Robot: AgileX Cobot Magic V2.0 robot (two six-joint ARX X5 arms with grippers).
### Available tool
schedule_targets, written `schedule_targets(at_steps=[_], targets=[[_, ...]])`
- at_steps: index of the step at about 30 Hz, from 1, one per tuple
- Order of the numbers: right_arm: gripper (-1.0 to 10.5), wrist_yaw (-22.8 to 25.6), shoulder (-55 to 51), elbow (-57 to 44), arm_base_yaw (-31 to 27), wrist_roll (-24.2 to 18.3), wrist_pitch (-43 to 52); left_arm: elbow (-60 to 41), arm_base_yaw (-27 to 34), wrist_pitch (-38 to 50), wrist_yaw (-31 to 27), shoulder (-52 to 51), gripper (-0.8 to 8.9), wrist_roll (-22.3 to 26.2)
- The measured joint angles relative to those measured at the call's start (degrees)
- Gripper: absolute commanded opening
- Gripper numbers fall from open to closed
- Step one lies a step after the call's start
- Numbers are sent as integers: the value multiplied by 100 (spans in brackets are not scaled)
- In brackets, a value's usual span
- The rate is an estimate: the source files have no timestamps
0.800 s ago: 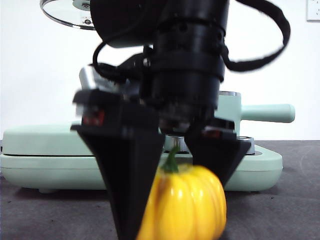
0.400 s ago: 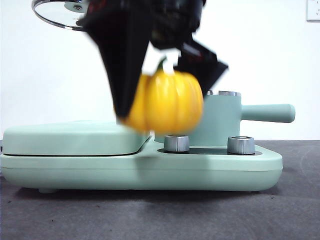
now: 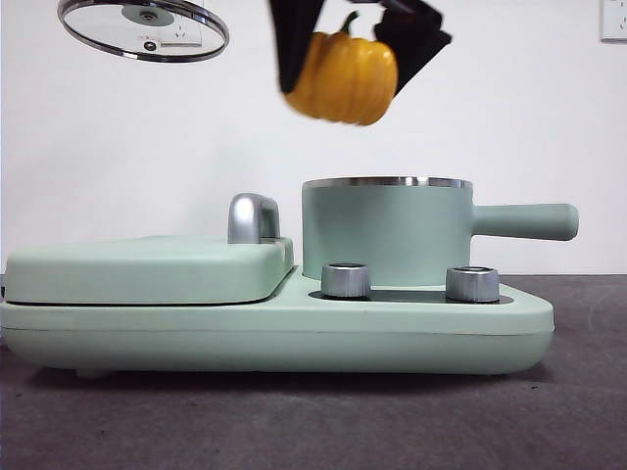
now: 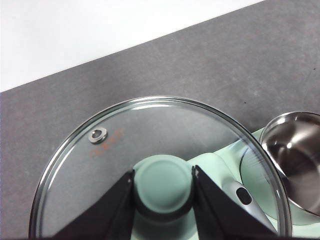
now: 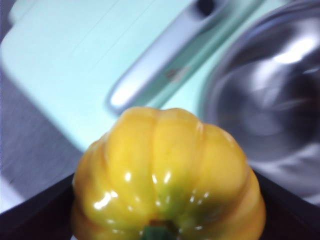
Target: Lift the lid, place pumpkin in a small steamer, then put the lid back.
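- Left gripper: jaws clamped on the mint-green knob of the lid, holding it in the air at top left of the front view, tilted, well clear of everything.
- Griddle cover: flat, closed, chrome handle at its right edge, just beside the pot.
- Right gripper: jaws closed around the pumpkin, one on each side, stem up. Pumpkin hangs in the air above the small steamer, over its left half, not touching the rim.
- Small steamer: open, upright on the base, steel interior visible from both wrist views, side handle pointing right.
- Two steel knobs in front of the pot.
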Motion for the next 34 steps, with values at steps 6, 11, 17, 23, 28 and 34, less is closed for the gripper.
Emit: schedule_targets(at_steps=[6,11,17,23,28,34], targets=[[377,-2,219,232,-671,-118,39,-81,2,31,0,0,23,-2],[377,-4,533,232,-962,-205,127,-319,2,129,2,0,23,-2],[377,-7,929,232,-1104,-271,411,-544,2,142,0,2,23,-2],[377,-11,1344,232,-1115,-289,684,-544,2,186,0,0,23,-2],[377,-11,1641,232,-1115,-358,715,-544,2,186,2,0,23,-2],[377,-11,1810,232,-1115,-391,686,-544,2,186,2,0,23,-2]])
